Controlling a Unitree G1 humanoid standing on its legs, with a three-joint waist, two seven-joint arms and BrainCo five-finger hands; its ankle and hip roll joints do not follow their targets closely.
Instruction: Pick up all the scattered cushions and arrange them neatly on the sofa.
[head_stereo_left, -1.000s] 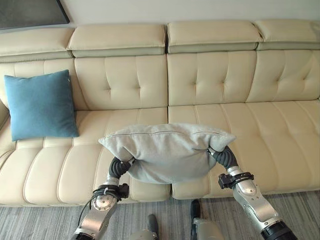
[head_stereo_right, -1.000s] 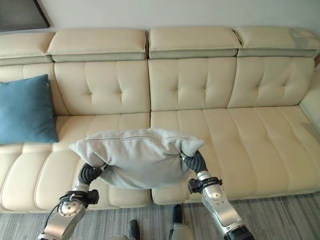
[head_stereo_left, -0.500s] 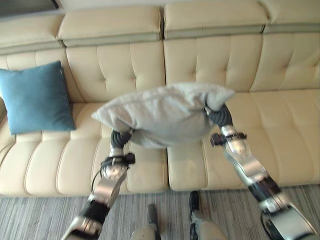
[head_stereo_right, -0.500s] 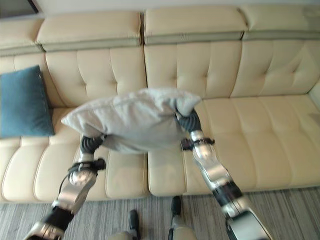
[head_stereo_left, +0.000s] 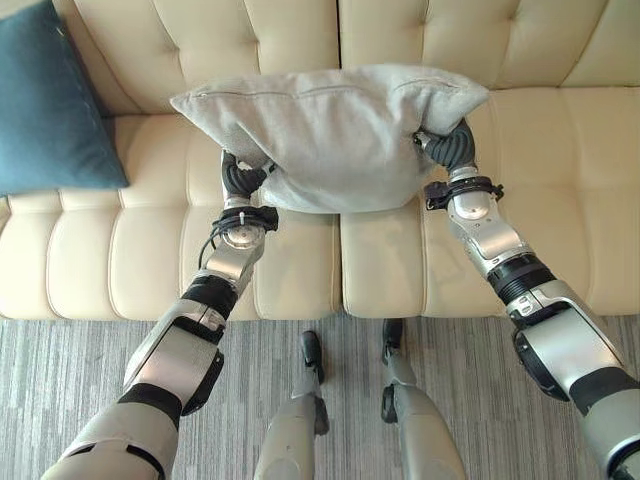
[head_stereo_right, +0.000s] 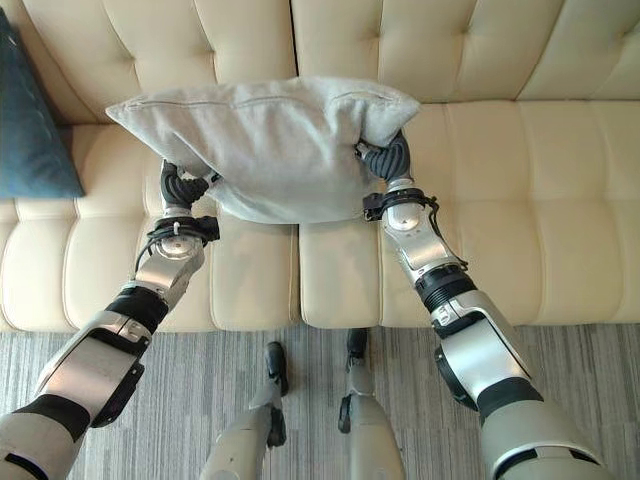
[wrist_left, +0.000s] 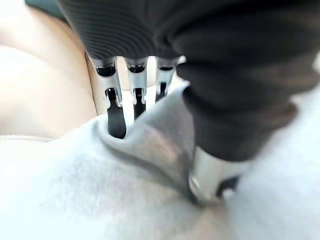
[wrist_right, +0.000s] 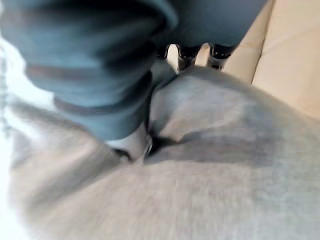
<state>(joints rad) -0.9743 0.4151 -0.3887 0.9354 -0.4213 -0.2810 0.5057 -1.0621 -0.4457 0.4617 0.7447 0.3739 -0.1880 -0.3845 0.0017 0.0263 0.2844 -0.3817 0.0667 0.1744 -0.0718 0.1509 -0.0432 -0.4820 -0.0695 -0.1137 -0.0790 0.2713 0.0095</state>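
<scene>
A: Where is the grey cushion (head_stereo_left: 330, 135)?

B: Off the seat, carried between both hands over the middle of the cream sofa (head_stereo_left: 560, 150), above the gap where two seat sections meet. Its long edge runs roughly level, close to the backrest.

A: State of the left hand (wrist_left: 150, 100)?

B: Its wrist view shows the fingers (wrist_left: 116, 117) pressed into the grey cloth and the thumb sunk in from the other side, with a fold of fabric pinched between. In the head views the dark wrist cover goes up under the cushion's left lower edge.

A: And the right hand (wrist_right: 135, 142)?

B: Clamped on the cushion's right corner. The thumb digs into a crease and the fingers go round the far edge.

A: Anything else on the sofa?

B: A blue cushion (head_stereo_left: 45, 100), upright against the backrest at the far left, well apart from the grey one.

A: What could go wrong from here?

B: Both grips take only cloth at the ends, so the stuffing sags in the middle. If one hand lets go before the other, the cushion probably swings and lands crooked or flat on the seat. Released too far forward, it may roll off the front edge onto the floor (head_stereo_left: 90, 350).
</scene>
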